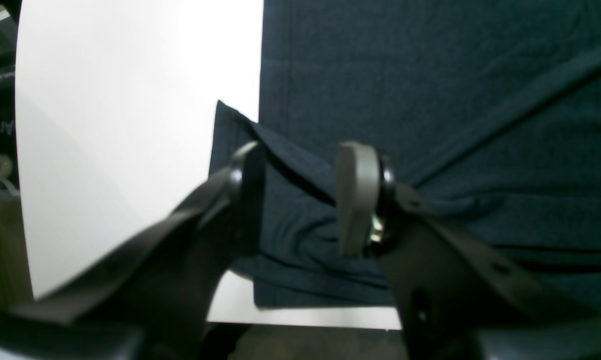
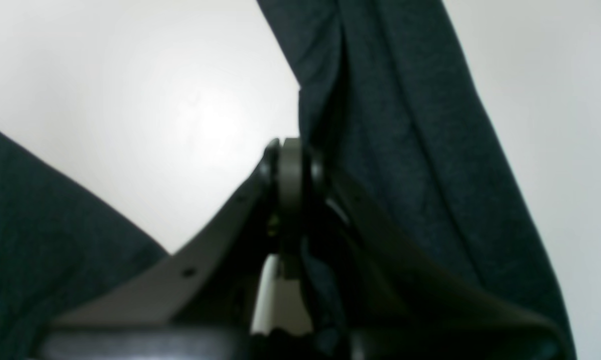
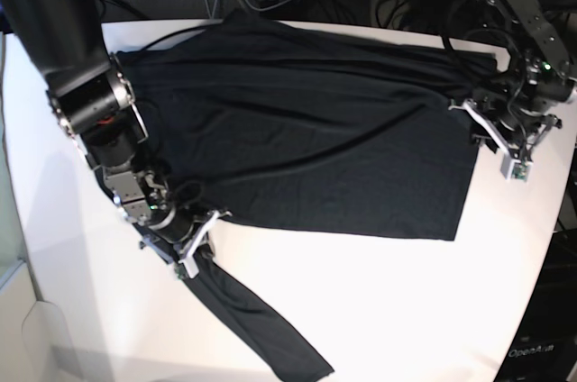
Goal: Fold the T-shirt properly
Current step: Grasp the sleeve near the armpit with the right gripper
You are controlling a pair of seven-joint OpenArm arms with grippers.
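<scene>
The right claw (image 2: 291,165) is pressed together, pinching the T-shirt (image 3: 297,139) where the near sleeve (image 3: 257,323) joins the body, apparently to carry that sleeve inward. The left claw (image 1: 300,195) hovers partly spread well above a bunched hem corner; it grips nothing. Both arms reach over the white tabletop (image 3: 379,310), one at each end of the flat-spread shirt.
</scene>
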